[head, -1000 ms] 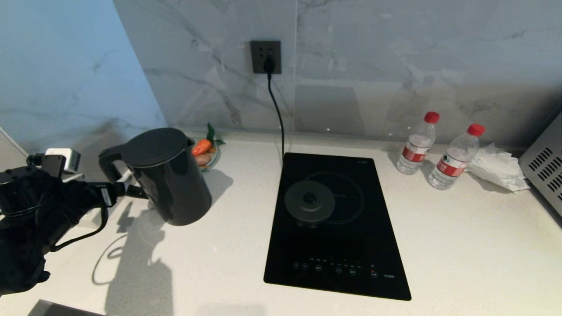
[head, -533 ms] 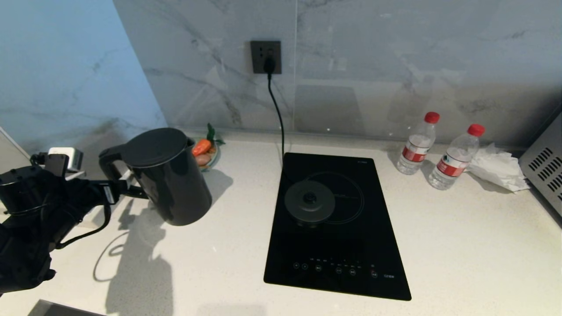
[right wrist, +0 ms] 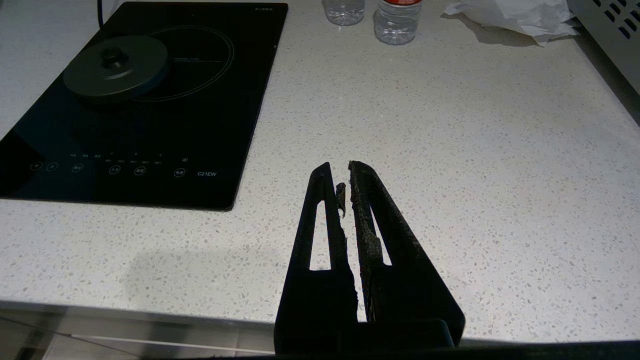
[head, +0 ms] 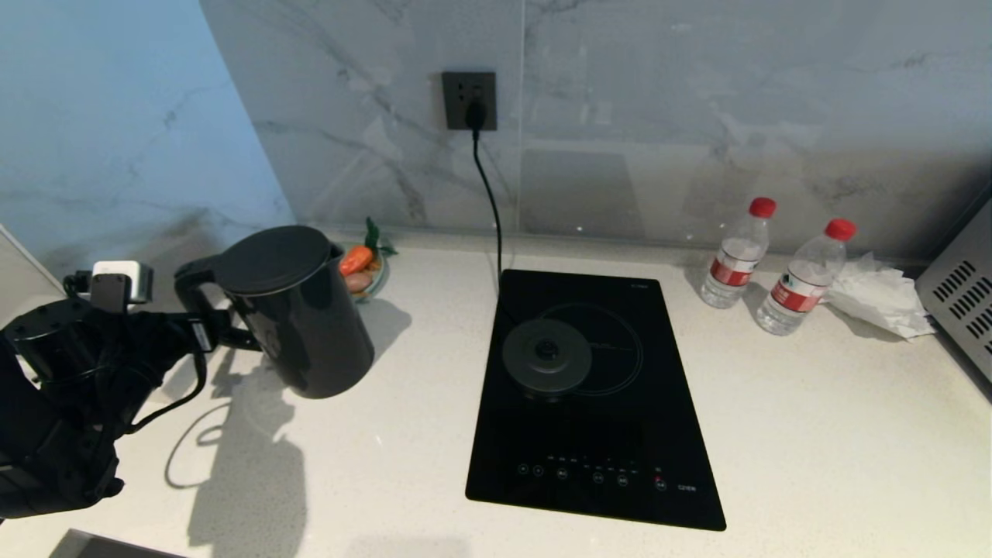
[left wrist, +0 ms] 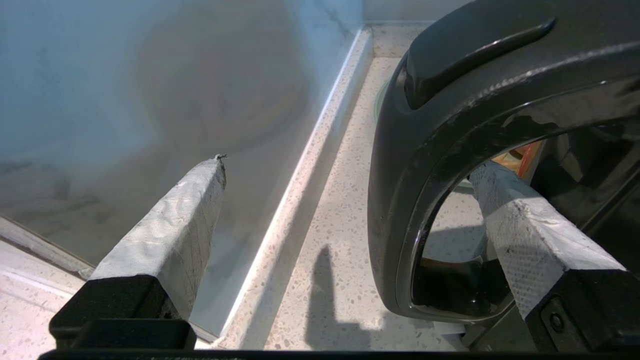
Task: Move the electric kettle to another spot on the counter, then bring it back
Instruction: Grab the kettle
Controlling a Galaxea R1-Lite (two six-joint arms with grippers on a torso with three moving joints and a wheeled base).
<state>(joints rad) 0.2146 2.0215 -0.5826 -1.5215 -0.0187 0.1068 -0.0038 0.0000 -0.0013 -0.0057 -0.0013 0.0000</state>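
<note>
Left gripper (left wrist: 350,200), spread astride the kettle (head: 298,310) handle at the frame's left on the desk (head: 814,434), is needing squarer closure; right gripper (right wrist: 345,182) pressed together, idle.

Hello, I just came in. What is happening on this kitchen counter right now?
The left gripper is at the loop handle of the tall glossy black electric kettle, open: one taped finger reaches through the loop, the other is outside it. The kettle stands on the white speckled stone counter, at its left end, away from its round black power base, which lies on the black glass cooktop. The right gripper hangs shut over the counter's front edge, empty.
</note>
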